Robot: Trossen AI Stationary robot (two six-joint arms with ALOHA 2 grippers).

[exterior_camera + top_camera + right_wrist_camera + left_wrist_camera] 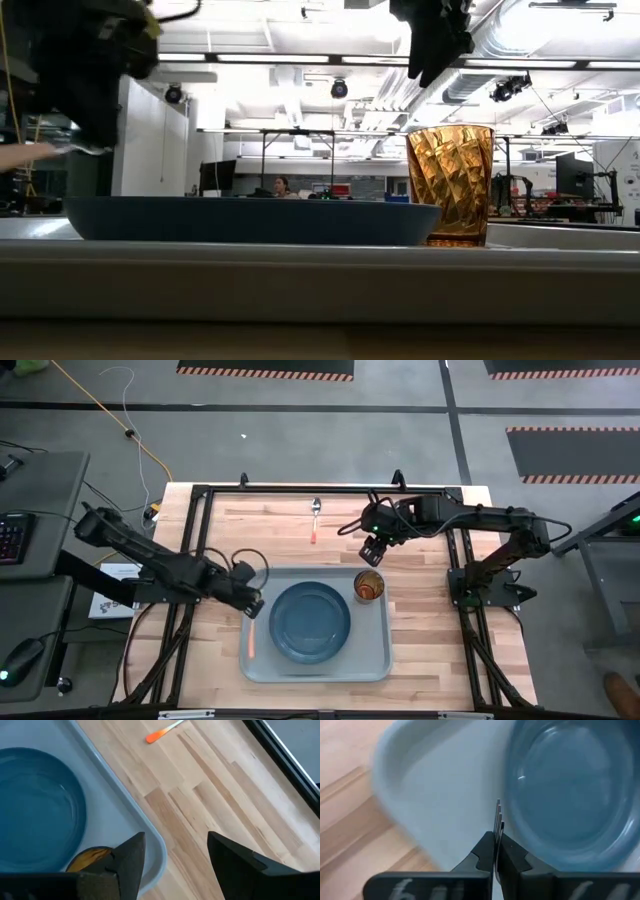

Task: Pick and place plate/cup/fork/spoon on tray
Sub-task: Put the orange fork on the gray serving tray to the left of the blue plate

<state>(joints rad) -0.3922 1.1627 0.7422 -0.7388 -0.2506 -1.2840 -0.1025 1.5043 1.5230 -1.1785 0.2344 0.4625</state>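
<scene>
At the left side of the table the left gripper [252,603] hangs over the tray's left edge, its fingers [482,851] clenched on the fork [497,815], whose silver prongs stick out past the fingertips above the tray floor, just beside the plate's rim; in the high view the fork's orange handle shows as a thin streak running down the tray's left strip. The tray [375,660] lies at the near middle of the wooden table [430,660]. The plate [310,622] sits flat in the middle of the tray, filling much of its width. To the plate's right, the cup [368,586] stands upright in the tray's far right corner, close to the plate; from the low camera whether they touch cannot be told. Just beyond the cup, above bare wood outside the tray's far rim, the right gripper [372,550] hovers with its fingers spread apart and nothing between them. The spoon [315,518] lies on the table well beyond the tray, near the far edge, bowl pointing away and orange-red handle toward the tray, apart from both grippers.
</scene>
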